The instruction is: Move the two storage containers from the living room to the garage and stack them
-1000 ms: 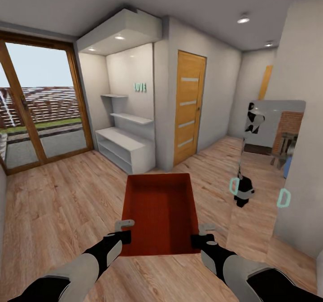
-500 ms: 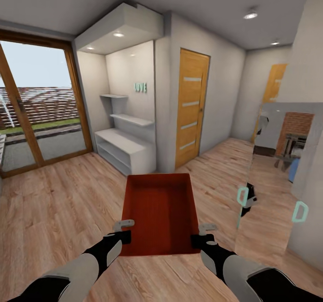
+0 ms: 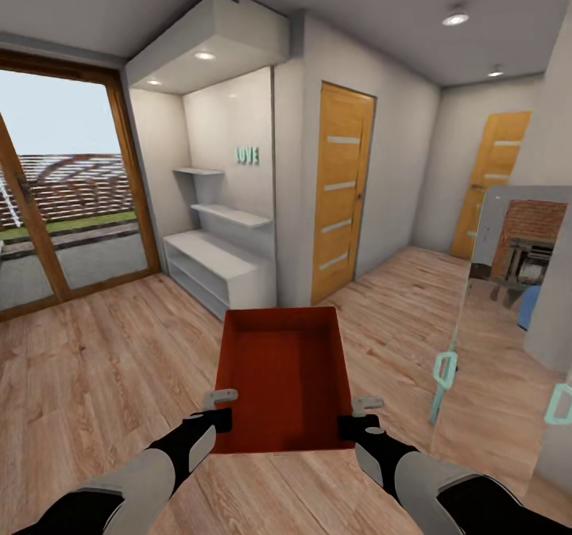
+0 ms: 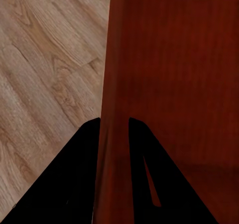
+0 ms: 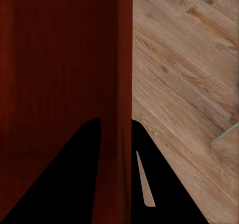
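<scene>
I carried one storage container point(image 3: 284, 376) out in front of me, level above the light wood floor point(image 3: 95, 360): a red-orange rectangular bin, open at the top, with thin plain walls and a bare inside. My left gripper point(image 3: 219, 409) was clamped on its left wall near the near corner, one dark finger on each side of the thin wall point(image 4: 113, 134) in the left wrist view. My right gripper point(image 3: 359, 414) pinched the right wall point(image 5: 124, 109) the same way, one finger inside the bin and one outside. Planks showed past both outer walls, so the bin hung free of everything beside it. Ahead to the left stood a white shelf alcove point(image 3: 214, 257), and beyond it a glass patio door point(image 3: 56, 209) in a wooden frame. Straight ahead was a closed wooden door point(image 3: 342, 190), with a second door point(image 3: 488, 182) farther off to the right. Close on my right stood what looked like a glass or mirrored panel point(image 3: 508, 313) with pale green handles, though I could not tell which. The open floor ran ahead and to the right between the wall and that panel.
</scene>
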Motion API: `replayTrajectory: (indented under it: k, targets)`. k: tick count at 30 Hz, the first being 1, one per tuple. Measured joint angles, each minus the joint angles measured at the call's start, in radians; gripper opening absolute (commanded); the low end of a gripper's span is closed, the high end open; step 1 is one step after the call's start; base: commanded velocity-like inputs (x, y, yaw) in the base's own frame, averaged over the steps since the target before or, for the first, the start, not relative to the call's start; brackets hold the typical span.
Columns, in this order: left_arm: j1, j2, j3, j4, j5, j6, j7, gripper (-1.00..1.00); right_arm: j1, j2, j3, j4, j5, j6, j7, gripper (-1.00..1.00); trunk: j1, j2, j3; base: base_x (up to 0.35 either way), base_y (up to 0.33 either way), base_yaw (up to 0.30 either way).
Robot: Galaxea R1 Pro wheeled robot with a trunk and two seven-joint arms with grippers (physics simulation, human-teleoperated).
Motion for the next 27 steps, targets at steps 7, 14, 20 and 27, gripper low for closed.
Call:
replayTrajectory:
  k: [7, 14, 20, 27]
  targets:
    - [0.0, -0.001, -0.001, -0.001, 0.0, 0.0, 0.001, -1.0, 0.0, -0.001, -0.001, 0.0, 0.0, -0.001, 0.001, -1.0, 0.0, 0.0, 0.0, 0.324, 0.0, 0.0]
    - [0.0, -0.001, -0.001, -0.001, 0.0, 0.001, 0.002, -1.0, 0.0, -0.001, -0.001, 0.0, 0.0, -0.001, 0.002, -1.0, 0.0, 0.0, 0.0, 0.324, 0.0, 0.0]
    - [0.0, -0.001, -0.001, -0.001, 0.0, 0.002, 0.002, -1.0, 0.0, -0.001, -0.002, 0.0, 0.001, 0.001, 0.002, -1.0, 0.0, 0.0, 0.0, 0.324, 0.0, -0.044]
    - [0.0, 0.0, 0.0, 0.0, 0.0, 0.002, 0.0, -1.0, 0.0, 0.0, -0.002, 0.0, 0.002, 0.002, 0.0, -1.0, 0.0, 0.0, 0.0, 0.324, 0.0, -0.226]
